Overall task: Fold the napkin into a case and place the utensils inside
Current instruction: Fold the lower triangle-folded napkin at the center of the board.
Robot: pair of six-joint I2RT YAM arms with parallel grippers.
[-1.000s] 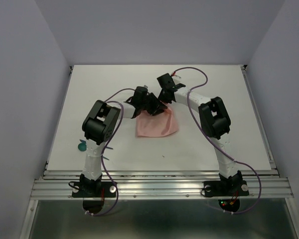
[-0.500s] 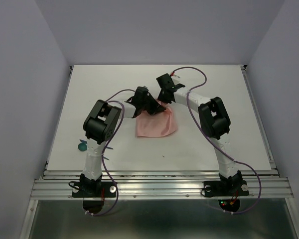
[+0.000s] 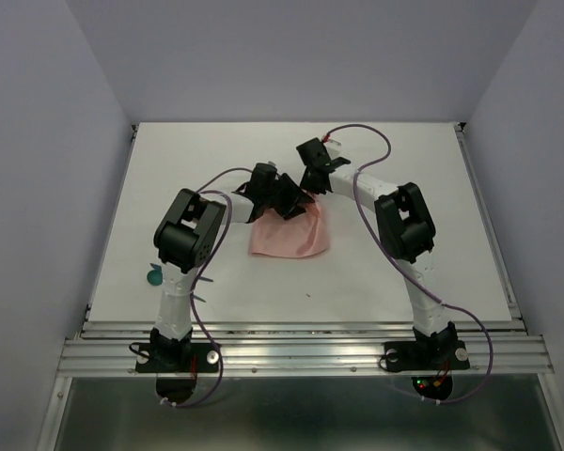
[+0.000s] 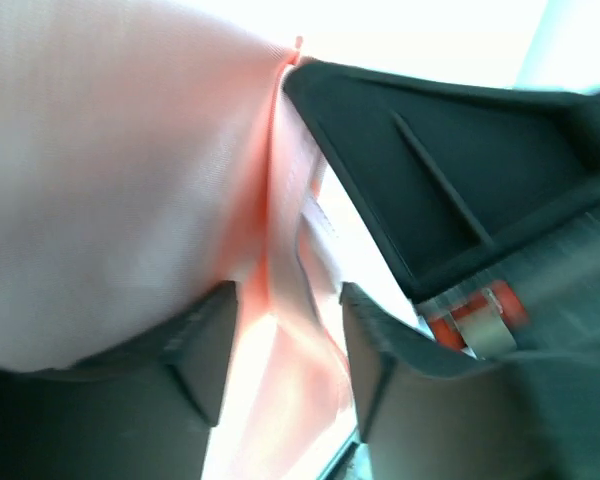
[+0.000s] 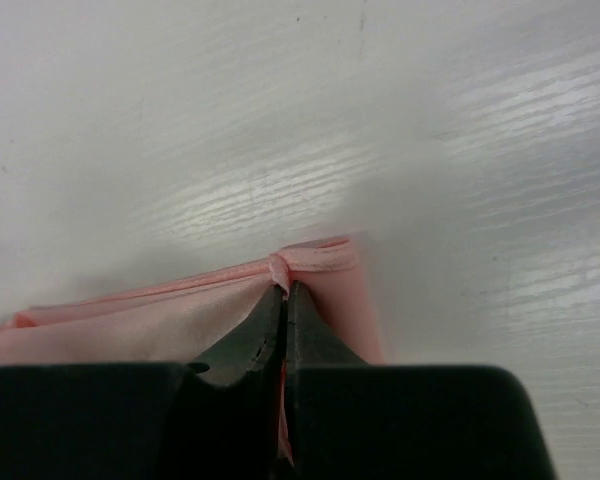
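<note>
Compared with a second ago, the napkin [image 3: 289, 240] has slid a little to the left across the worktop [image 3: 404, 272], its near-left corner now further out from under the arms, and its far-right corner sits bunched up a bit tighter. The left end effector [image 4: 280, 330] has closed and parted again in that time. Taking the right end effector [image 5: 284, 290] as the landmark, the salmon-pink cloth spreads from its tips towards the arm bases and to its left, about mid-worktop. The cloth's longer axis runs left to right, with the doubled, folded edge on the far side and the loose edge towards the bases. The right end effector is fully closed, pinching the far-right corner of that folded edge, with the cloth drawn into a small pucker at its tips. Just to its left, the left end effector stands with its fingers [image 4: 195, 345] apart. A raised fold of the napkin runs through the gap between them without being clamped. A teal utensil [image 3: 154, 276] lies well to the landmark's left and much nearer the bases, apart from the cloth.
</note>
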